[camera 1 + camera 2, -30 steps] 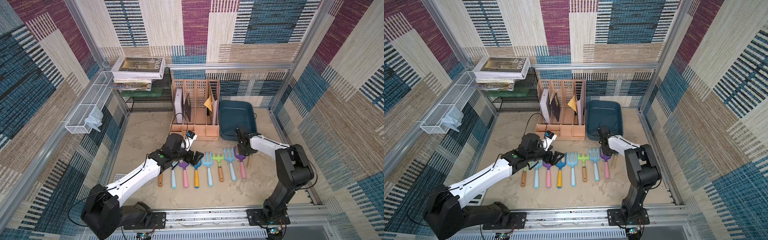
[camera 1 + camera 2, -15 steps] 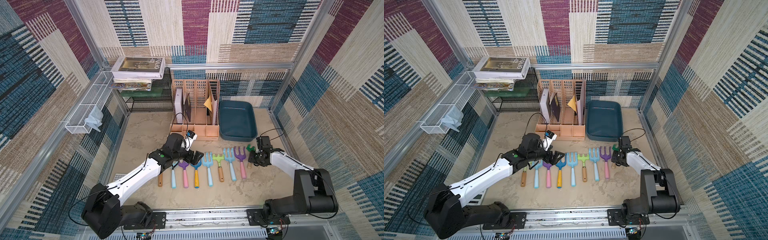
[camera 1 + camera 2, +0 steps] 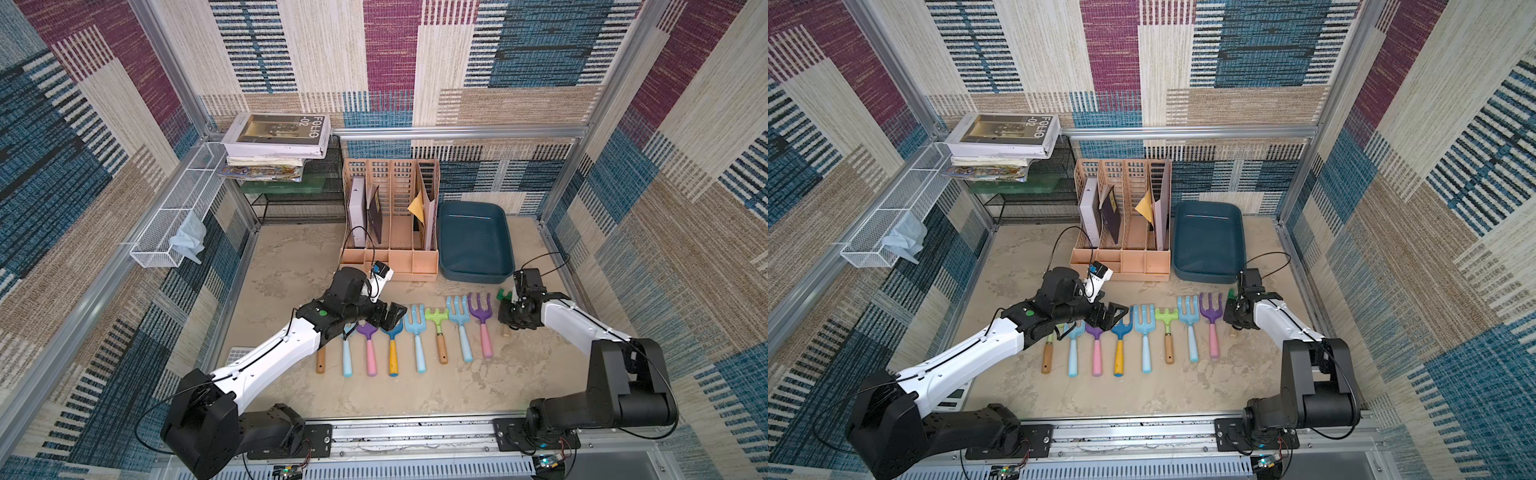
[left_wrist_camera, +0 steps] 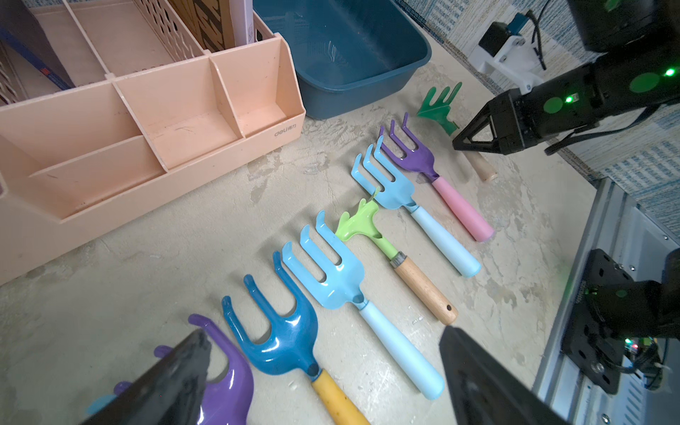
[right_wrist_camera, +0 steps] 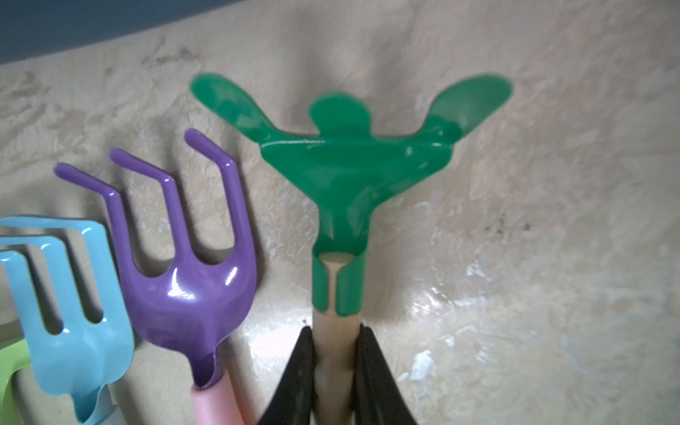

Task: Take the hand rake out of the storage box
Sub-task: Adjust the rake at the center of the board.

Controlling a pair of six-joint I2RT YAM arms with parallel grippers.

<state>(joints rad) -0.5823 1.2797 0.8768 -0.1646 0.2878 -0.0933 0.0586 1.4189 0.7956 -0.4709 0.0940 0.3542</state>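
The hand rake (image 5: 349, 165), green-headed with a pale wooden handle, is outside the storage box (image 3: 476, 272), at the right end of a row of tools on the table. Its head (image 3: 504, 295) points at the box's front wall. My right gripper (image 5: 335, 338) is shut on its handle just behind the green socket, and it shows from the side in the left wrist view (image 4: 458, 143). The dark teal box (image 3: 1208, 274) holds nothing. My left gripper (image 3: 395, 313) hangs open over the row's left part, above a dark blue rake (image 4: 279, 331).
Several other coloured hand rakes (image 3: 415, 332) lie side by side, heads toward the back. A peach file organizer (image 3: 390, 257) stands left of the box. A white wire basket (image 3: 166, 232) hangs on the left wall. Stacked books (image 3: 274, 141) sit on a black rack.
My right arm swung from the box's front edge to the right end of the row. The green rake now shows there, and the jaws have closed in on its handle. The left arm stayed put.
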